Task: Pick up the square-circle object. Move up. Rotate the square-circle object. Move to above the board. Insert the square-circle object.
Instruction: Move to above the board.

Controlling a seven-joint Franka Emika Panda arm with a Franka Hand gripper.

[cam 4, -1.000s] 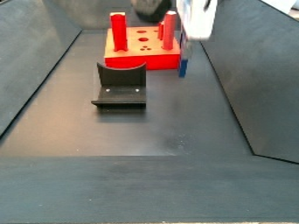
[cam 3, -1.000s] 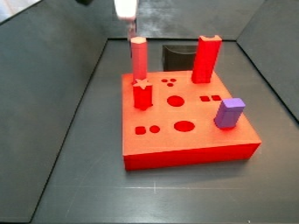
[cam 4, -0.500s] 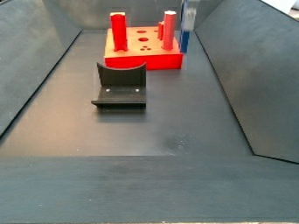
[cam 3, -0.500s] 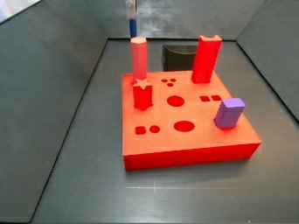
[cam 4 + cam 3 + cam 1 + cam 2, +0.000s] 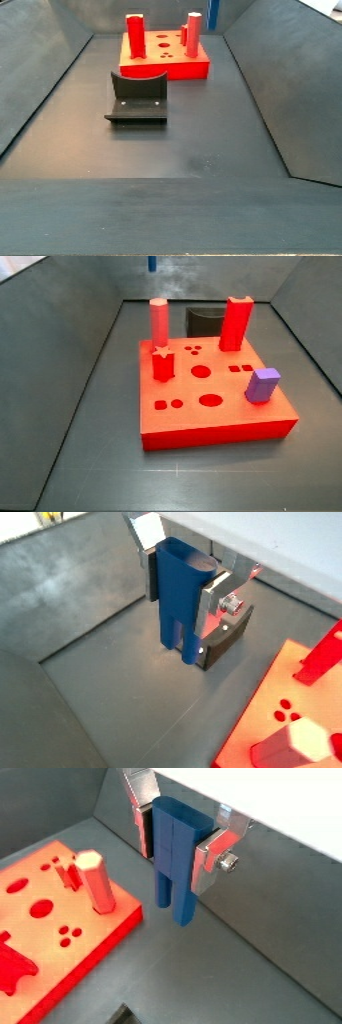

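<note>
While side views crop it, the tool (image 5: 177, 830) (wrist view) grips the square-circle object (image 5: 174, 868).

Side view. The board (image 5: 214, 396), a thick red slab, sits on the dark floor (image 5: 94, 466); round, square and small dot holes are cut in its top face. A pink upright peg (image 5: 159, 324) stands at its far left corner, with a short red peg (image 5: 163, 364) just in front of it. A tall red block (image 5: 237, 323) stands at the far right. A purple block (image 5: 262, 385) stands near the right edge. Behind the board, a dark grey holder with a curved top (image 5: 203, 322). At the top edge, only the lower tip of the square-circle object (image 5: 151, 263) shows; the gripper is out of frame.
</note>
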